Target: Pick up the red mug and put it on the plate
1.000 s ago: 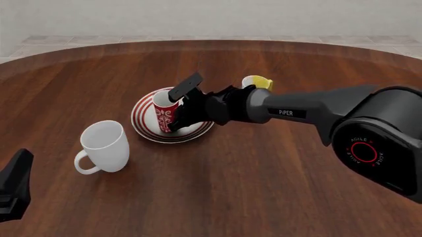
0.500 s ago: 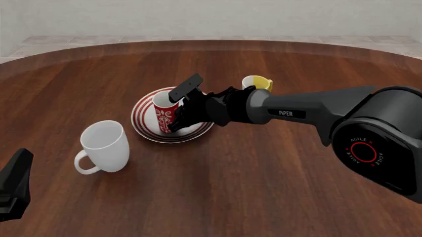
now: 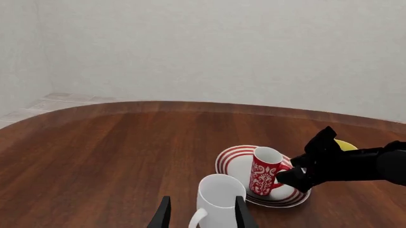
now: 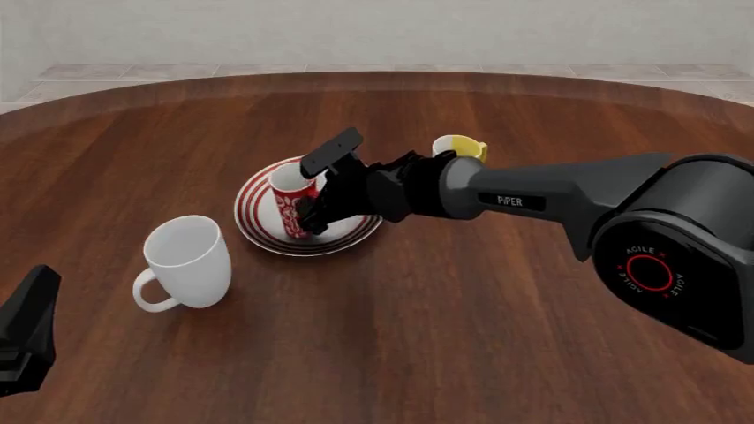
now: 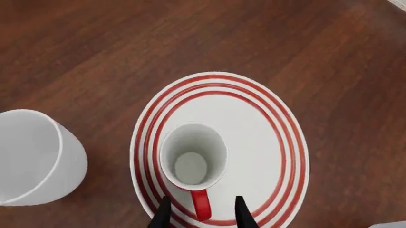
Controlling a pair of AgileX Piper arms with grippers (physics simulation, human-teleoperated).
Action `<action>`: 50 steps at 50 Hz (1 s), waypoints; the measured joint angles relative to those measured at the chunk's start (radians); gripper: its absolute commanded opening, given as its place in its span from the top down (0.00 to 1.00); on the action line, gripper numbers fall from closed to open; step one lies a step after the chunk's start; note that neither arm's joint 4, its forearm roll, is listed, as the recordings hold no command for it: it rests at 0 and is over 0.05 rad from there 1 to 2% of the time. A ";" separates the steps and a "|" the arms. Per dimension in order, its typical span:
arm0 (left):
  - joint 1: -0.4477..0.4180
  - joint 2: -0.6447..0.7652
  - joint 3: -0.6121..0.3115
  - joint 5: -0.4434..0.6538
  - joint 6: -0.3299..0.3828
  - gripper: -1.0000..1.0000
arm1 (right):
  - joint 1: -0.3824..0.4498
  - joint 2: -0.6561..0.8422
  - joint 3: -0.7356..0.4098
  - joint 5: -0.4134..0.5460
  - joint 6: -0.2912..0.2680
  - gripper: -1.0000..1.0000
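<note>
The red mug [image 4: 289, 205] with white swirls stands upright on the red-ringed plate [image 4: 253, 212], left of the table's middle. My right gripper [image 4: 312, 190] is at the mug's near right side. In the right wrist view the mug [image 5: 192, 161] is seen from above on the plate [image 5: 266, 123]. The fingers straddle its red handle with a gap on each side, so the gripper [image 5: 201, 216] is open. The left wrist view shows the mug [image 3: 263, 171], the plate [image 3: 231, 159] and the right gripper [image 3: 303, 156]. My left gripper [image 3: 201, 216] is open and empty, low at the near left [image 4: 24, 331].
A large plain white mug [image 4: 189, 256] stands near left of the plate, close to its rim, right in front of the left gripper [image 3: 219, 194]. A white mug with yellow inside [image 4: 457, 147] stands behind the right arm.
The right gripper has risen slightly and no longer presses on the red mug. The mug, tilted a second ago, now stands straight on the plate. The left arm has not moved.
</note>
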 measured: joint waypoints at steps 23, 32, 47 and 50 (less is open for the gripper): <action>-0.001 -0.012 -0.014 0.022 0.001 0.00 | 0.004 -0.122 0.084 -0.005 0.030 0.00; 0.000 -0.015 -0.018 0.022 0.003 0.00 | 0.000 -0.257 0.198 -0.016 0.036 0.00; -0.004 -0.018 -0.016 0.017 0.014 0.00 | -0.021 -0.581 0.422 -0.011 0.022 0.00; -0.005 -0.019 -0.016 0.017 0.017 0.00 | -0.027 -0.650 0.469 -0.010 0.022 0.00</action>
